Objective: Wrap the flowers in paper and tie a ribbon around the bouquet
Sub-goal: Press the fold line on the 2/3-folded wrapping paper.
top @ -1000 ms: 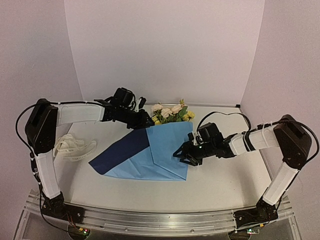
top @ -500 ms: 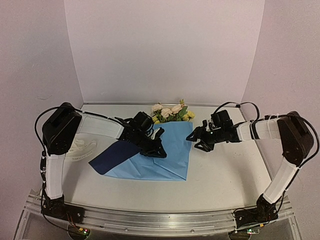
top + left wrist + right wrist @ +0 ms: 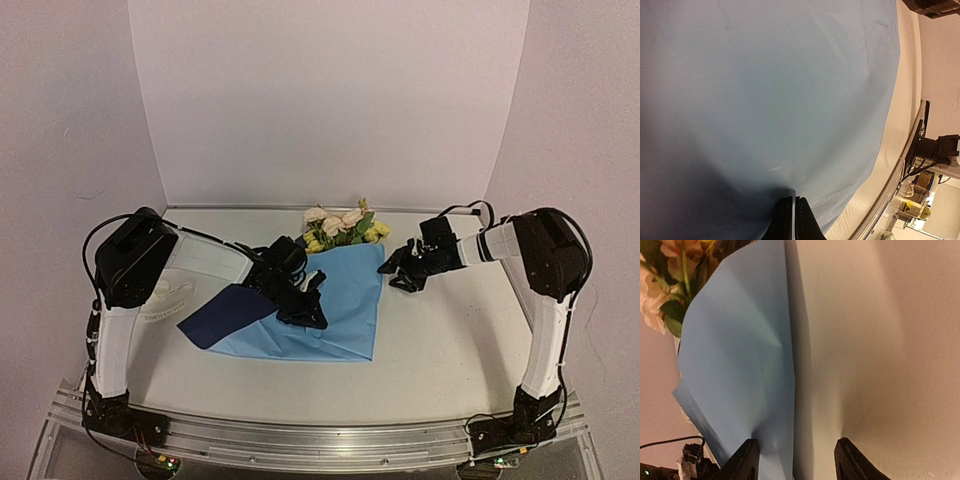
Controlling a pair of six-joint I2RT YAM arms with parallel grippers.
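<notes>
Your left gripper (image 3: 792,200) has just pinched shut on the paper (image 3: 350,290). Your right gripper (image 3: 796,442), open and empty, has moved to the sheet's edge, so wrapping can go on.

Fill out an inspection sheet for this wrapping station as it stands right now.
Surface: cream table, bare to the right of the paper.
Job's things: the paper lies light blue side up, with a navy flap at its left. The flowers poke out past its far edge, stems hidden. The ribbon is heaped at the left, apart from the paper.
Clutter: nothing seen.
Grippers: left gripper shut, tips down on the paper. Right gripper open, straddling the paper's right edge.
Cables: black cable loops over the right arm.
Surroundings: white walls on three sides, and a metal rail at the near edge.
</notes>
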